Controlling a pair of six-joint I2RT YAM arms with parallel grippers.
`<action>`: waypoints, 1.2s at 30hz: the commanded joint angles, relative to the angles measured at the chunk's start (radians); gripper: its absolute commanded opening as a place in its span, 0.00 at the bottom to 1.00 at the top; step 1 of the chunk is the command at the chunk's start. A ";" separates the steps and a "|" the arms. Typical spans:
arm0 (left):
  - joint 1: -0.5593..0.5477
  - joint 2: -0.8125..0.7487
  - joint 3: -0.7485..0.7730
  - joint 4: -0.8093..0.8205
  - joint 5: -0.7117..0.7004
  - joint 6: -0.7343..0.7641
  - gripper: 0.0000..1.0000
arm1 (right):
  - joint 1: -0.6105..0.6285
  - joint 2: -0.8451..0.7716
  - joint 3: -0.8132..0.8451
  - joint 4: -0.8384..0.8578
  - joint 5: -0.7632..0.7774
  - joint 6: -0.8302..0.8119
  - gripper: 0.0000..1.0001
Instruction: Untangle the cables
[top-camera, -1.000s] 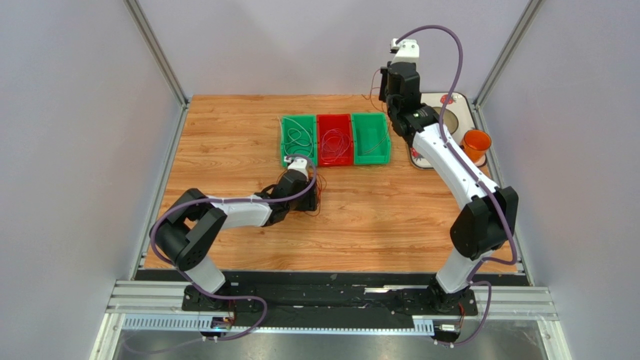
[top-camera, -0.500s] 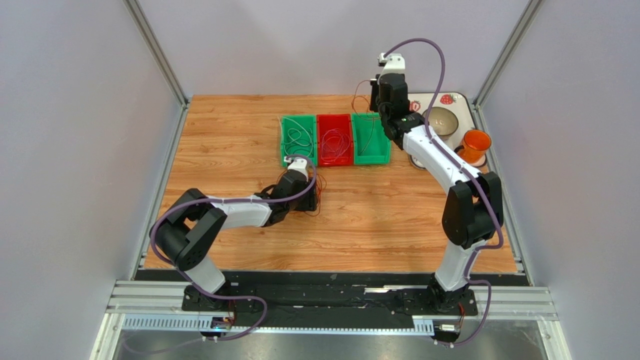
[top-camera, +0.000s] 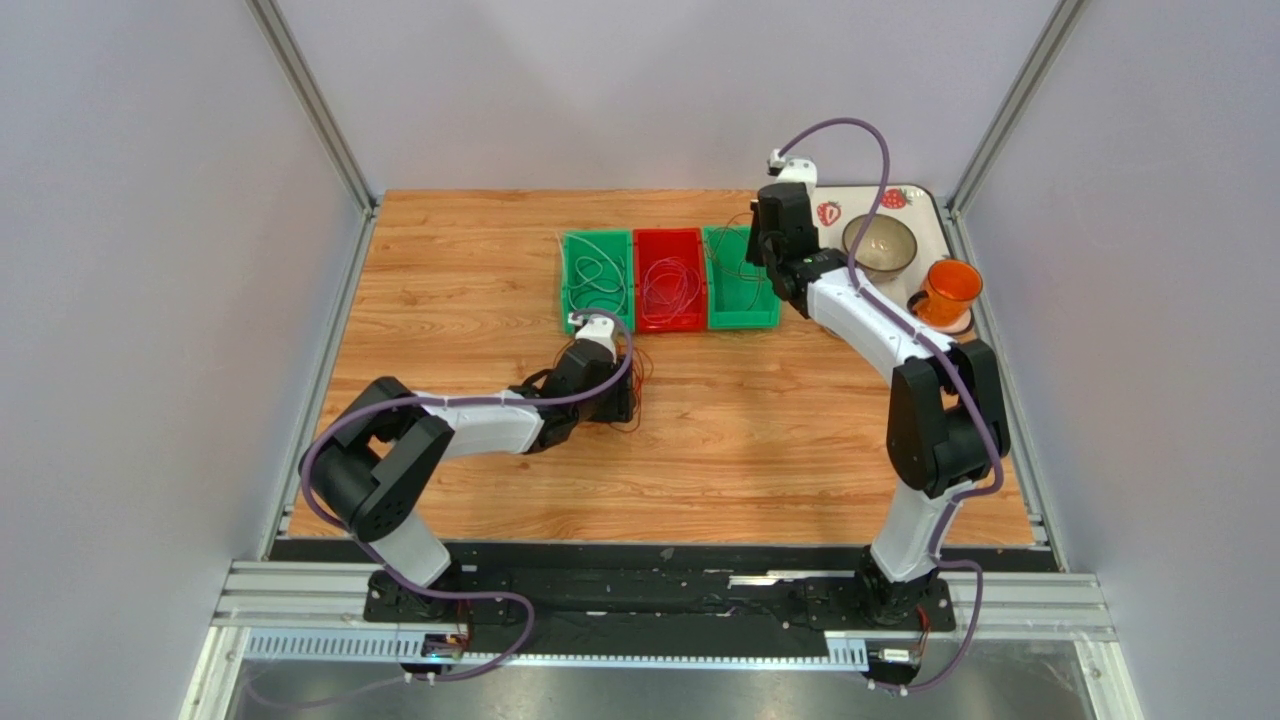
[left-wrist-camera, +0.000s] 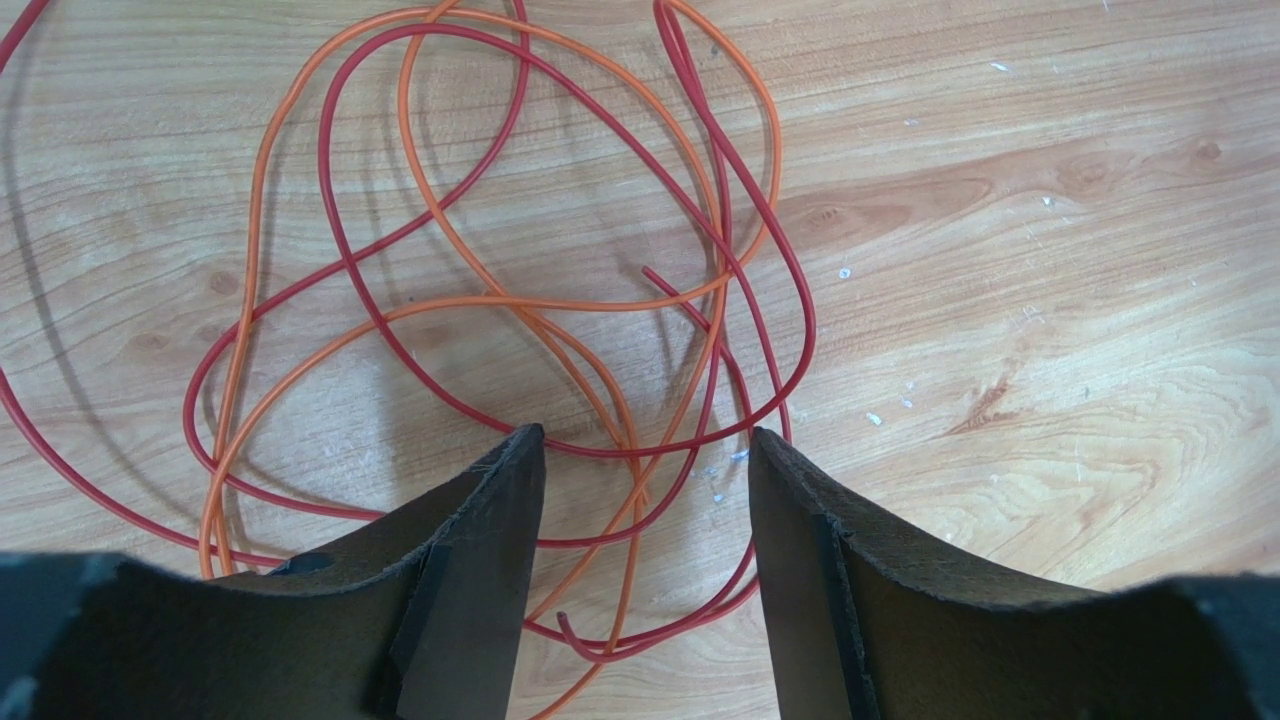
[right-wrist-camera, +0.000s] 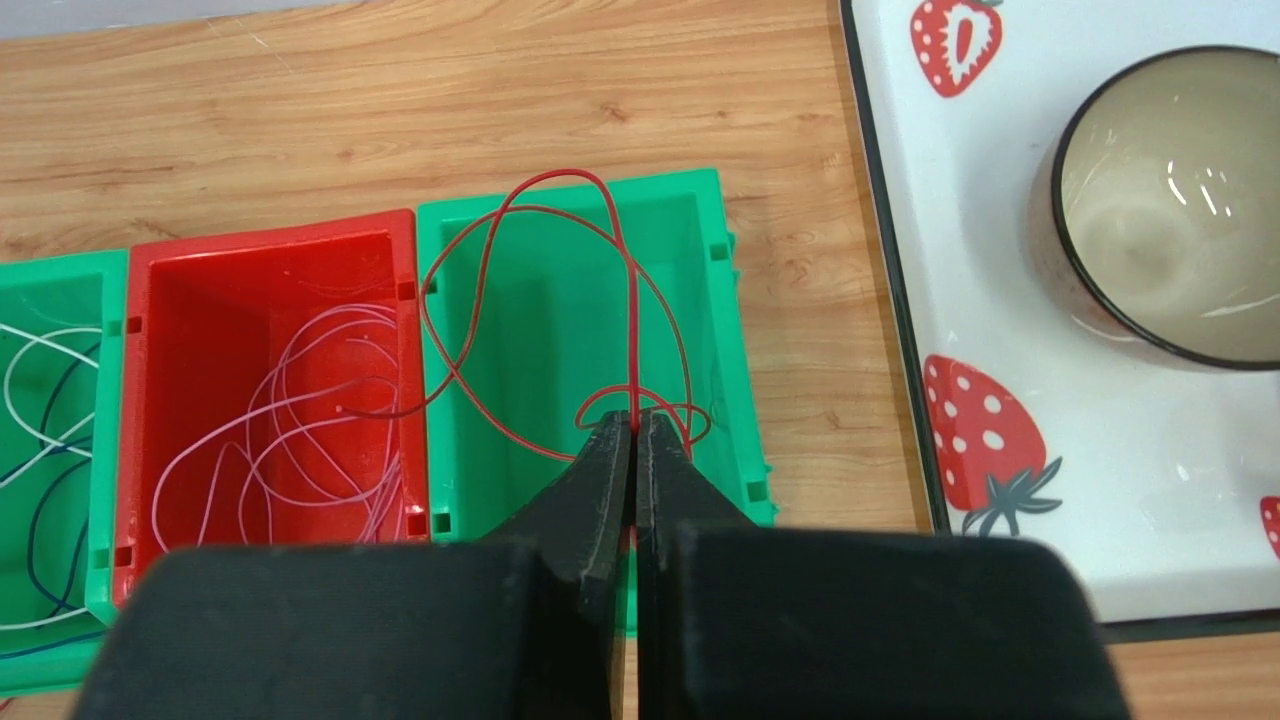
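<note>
I see bare surface (top-camera: 781, 435) open across the near middle, but cables (left-wrist-camera: 812, 323) litter it between my left fingers (left-wrist-camera: 466, 600), three bins (top-camera: 670, 324) wall off the far middle, and a tray (top-camera: 929, 222) with bowl (top-camera: 881, 240) and cup (top-camera: 953, 288) fills the far right.

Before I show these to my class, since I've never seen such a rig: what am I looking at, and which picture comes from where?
Two robot arms stand at a wooden table. One picture looks down from above; two come from cameras on the wrists. The left claw hangs open over a tangle of red and orange cables. The right claw is shut on a red cable above a green bin, next to a red bin holding pale cables. A bowl sits on a strawberry tray.
</note>
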 joint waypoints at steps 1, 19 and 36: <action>-0.004 0.000 -0.007 0.002 0.014 0.006 0.61 | -0.001 -0.021 0.016 -0.048 0.036 0.061 0.00; -0.002 0.012 0.004 -0.004 0.014 0.008 0.60 | 0.001 0.086 0.198 -0.244 0.001 0.081 0.36; -0.002 0.002 -0.005 0.006 0.014 0.003 0.60 | 0.036 -0.443 -0.354 -0.181 -0.107 0.271 0.92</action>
